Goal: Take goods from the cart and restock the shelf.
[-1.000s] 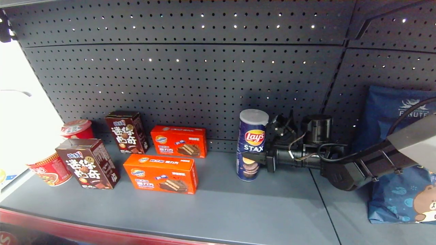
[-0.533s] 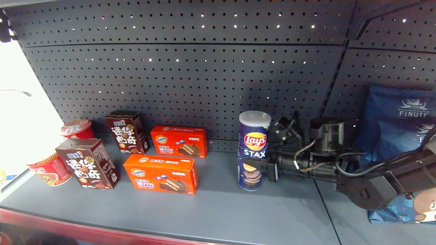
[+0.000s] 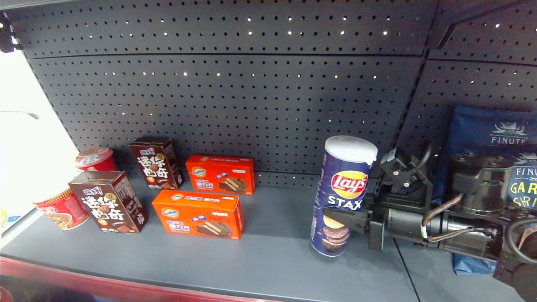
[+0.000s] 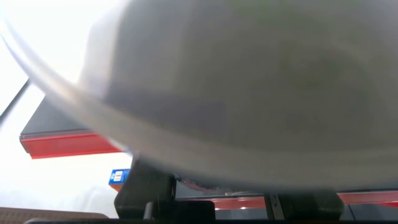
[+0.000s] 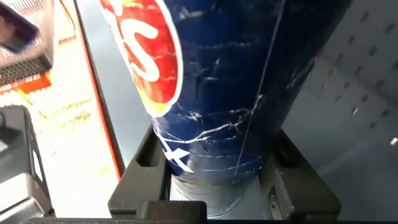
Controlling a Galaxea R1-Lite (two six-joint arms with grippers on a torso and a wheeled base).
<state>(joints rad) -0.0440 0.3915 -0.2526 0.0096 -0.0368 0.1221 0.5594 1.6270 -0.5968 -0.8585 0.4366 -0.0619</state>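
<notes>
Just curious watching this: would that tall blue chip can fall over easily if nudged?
Probably tippy: the chip can is tall and narrow, and leans in the fingers. Tipped over, its round body would likely roll. It seems stiff: no dent shows where the fingers clamp.

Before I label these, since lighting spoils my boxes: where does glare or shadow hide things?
Head view: white glare at the left edge, beside the front noodle cup; light pricks through the pegboard. Left wrist view: glare beside the red shelf edge. Right wrist view: the chip can in the right pincer is well lit.
</notes>
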